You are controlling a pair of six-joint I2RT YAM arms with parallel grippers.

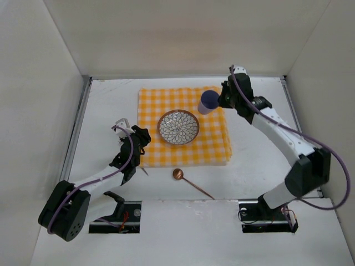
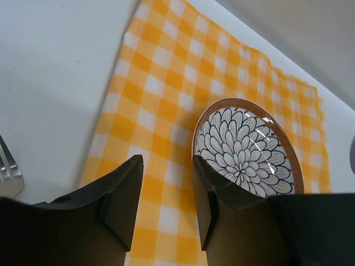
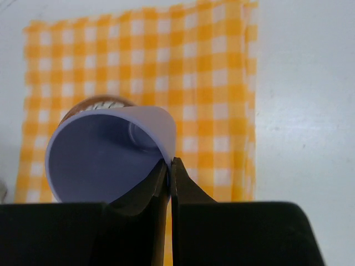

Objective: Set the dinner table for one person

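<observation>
On the white dinner table [image 1: 266,166] lies a yellow-and-white checked cloth [image 1: 216,144] with a flower-patterned plate [image 1: 178,127] at its middle. My right gripper [image 1: 222,100] is shut on the rim of a pale blue cup [image 1: 209,102] over the cloth's far right corner. In the right wrist view the two jaws pinch the cup [image 3: 100,155] wall at the gripper [image 3: 169,162]. Its base is clear of the cloth. My left gripper [image 1: 143,138] hovers at the cloth's left edge, open and empty [image 2: 166,166], with the plate [image 2: 247,147] just ahead on its right.
A copper spoon [image 1: 191,183] lies on the bare table in front of the cloth. Fork tines [image 2: 8,172] show at the left edge of the left wrist view. White walls close the table in at left, back and right.
</observation>
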